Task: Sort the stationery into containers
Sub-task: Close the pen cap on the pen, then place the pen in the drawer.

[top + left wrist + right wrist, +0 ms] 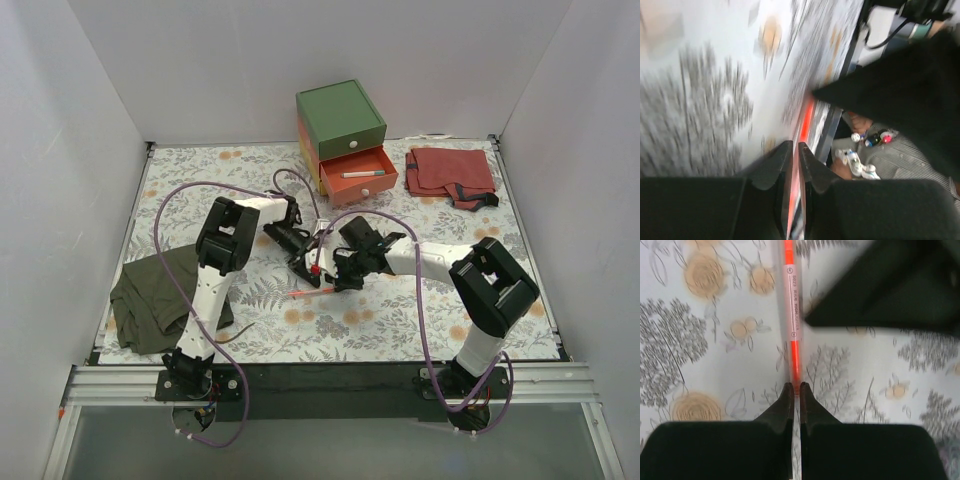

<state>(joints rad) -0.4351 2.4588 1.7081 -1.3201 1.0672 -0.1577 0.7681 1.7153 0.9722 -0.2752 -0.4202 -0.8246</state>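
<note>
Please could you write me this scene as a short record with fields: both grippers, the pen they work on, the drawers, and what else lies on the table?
left gripper: closing, it seems, on the orange highlighter, whose body shows between its jaws
right gripper: shut on the near end of the same highlighter
highlighter position: table centre, between both arms
drawer box: at the back; salmon drawer pulled open, green one shut
inside open drawer: one white pen with teal tips
cloths: red cloth right of the box; olive cloth at the left edge
</note>
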